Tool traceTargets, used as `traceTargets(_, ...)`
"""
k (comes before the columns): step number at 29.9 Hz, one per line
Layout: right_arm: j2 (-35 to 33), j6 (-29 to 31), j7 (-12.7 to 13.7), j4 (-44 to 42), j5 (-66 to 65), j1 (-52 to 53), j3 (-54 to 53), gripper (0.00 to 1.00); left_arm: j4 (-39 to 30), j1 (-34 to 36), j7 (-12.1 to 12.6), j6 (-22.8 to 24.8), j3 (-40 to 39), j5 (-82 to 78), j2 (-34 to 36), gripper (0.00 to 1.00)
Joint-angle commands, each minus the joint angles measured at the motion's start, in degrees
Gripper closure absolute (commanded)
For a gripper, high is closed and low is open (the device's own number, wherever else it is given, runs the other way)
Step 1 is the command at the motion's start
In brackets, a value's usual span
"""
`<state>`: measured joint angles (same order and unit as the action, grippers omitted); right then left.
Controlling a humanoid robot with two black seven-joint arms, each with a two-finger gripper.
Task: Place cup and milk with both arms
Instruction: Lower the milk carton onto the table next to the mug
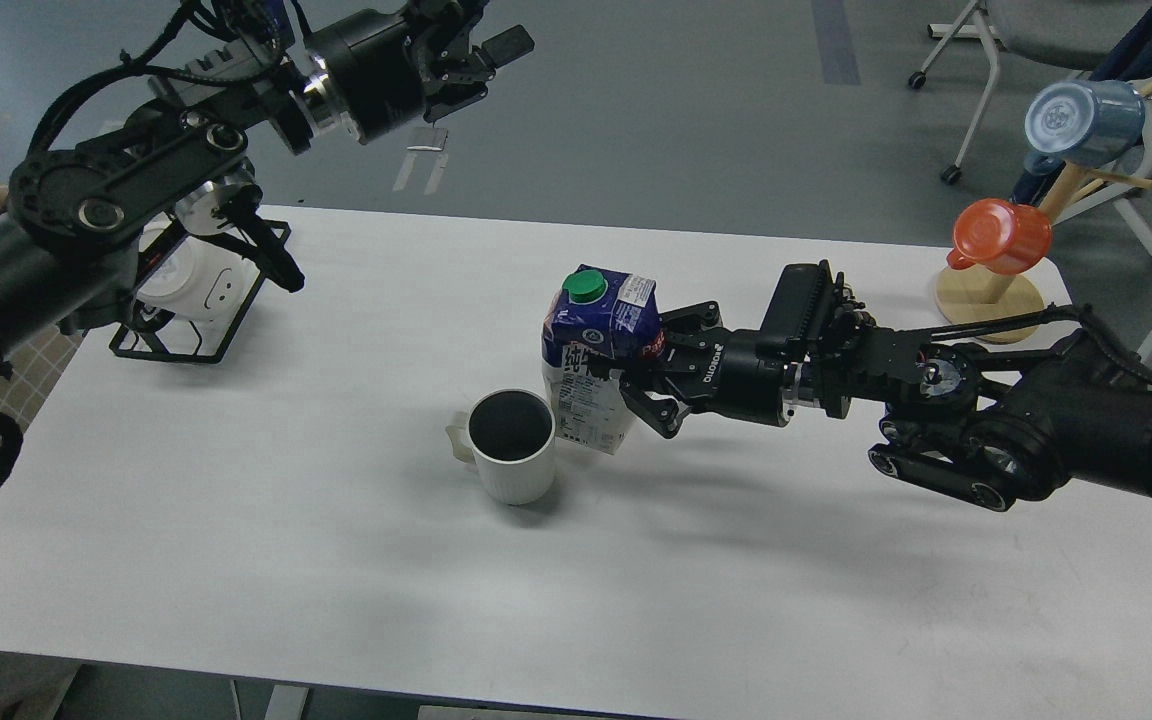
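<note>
The cup (pixel 511 445), a white mug with a dark inside, stands upright on the white table (pixel 336 560) near the middle, handle to the left. The milk (pixel 596 360), a blue and white carton with a green cap, is upright right beside the cup's right side. My right gripper (pixel 626 375) is shut on the milk from the right. My left gripper (pixel 481 45) is raised high beyond the table's far left edge, away from both things, with nothing in it. Its fingers are open.
A black wire rack (pixel 191 310) with a smooth white mug (pixel 186 275) stands at the table's far left. A wooden cup tree (pixel 991 295) at the far right corner carries an orange cup (pixel 1001 235) and a blue cup (pixel 1081 120). A chair stands beyond it.
</note>
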<state>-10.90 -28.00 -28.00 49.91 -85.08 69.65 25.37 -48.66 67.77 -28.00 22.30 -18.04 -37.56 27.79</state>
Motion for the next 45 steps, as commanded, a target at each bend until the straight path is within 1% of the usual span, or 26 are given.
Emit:
traceTargets(1,1.8,0.0,0.0,-1.7,0.1,-0.1,0.0,1.00,0.0,0.0,0.0,0.0,-0.1,0.0,0.1,0.02)
traceTargets(5,3.0,0.0,0.0,-2.8,0.1,-0.1,0.0,1.00,0.0,0.0,0.0,0.0,-0.1,0.0,0.2,0.02)
traceTargets(17,3.7,0.0,0.0,-3.6,-0.1,-0.8,0.0,1.00,0.0,0.0,0.0,0.1,-0.1,0.1,0.2,0.02)
traceTargets(19,3.7,0.0,0.0,-3.7,-0.1,-0.8,0.0,0.89,0.0,0.0,0.0,0.1,-0.1,0.0,0.2,0.02)
traceTargets(20,3.7,0.0,0.0,-3.8,-0.1,-0.8,0.0,0.82,0.0,0.0,0.0,0.1,-0.1,0.0,0.2,0.02)
traceTargets(21,3.7,0.0,0.0,-3.8,-0.1,-0.8,0.0,0.79,0.0,0.0,0.0,0.1,-0.1,0.1,0.2,0.02)
traceTargets(23,3.7,0.0,0.0,-4.2,0.0,-1.2,-0.1,0.67,-0.1,0.0,0.0,0.1,-0.1,0.0,0.2,0.02)
traceTargets(25,3.7,0.0,0.0,-4.3,0.0,-1.4,-0.1,0.61,0.0,-0.1,0.0,0.1,-0.1,0.0,0.2,0.02)
traceTargets(26,3.7,0.0,0.0,-4.3,0.0,-1.4,-0.1,0.56,0.0,-0.1,0.0,0.1,-0.1,0.0,0.2,0.02)
traceTargets(33,3.4,0.0,0.0,-4.3,0.0,-1.6,-0.1,0.48,0.0,-0.2,0.0,0.1,-0.1,0.0,0.3,0.02)
traceTargets(36,3.2,0.0,0.0,-4.2,0.0,-1.6,-0.1,0.41,0.0,-0.2,0.0,0.0,-0.1,0.1,0.3,0.02)
traceTargets(40,2.2,0.0,0.0,-3.7,0.0,-1.6,-0.1,0.34,0.0,-0.3,0.0,0.0,-0.1,0.1,0.3,0.02)
traceTargets(43,1.1,0.0,0.0,-3.2,0.0,-1.6,-0.1,0.31,0.0,-0.4,0.0,0.0,-0.1,0.1,0.4,0.02)
traceTargets(45,0.5,0.0,0.0,-2.7,0.1,-1.6,0.0,0.31,0.0,-0.4,0.0,0.0,-0.1,0.1,0.4,0.02)
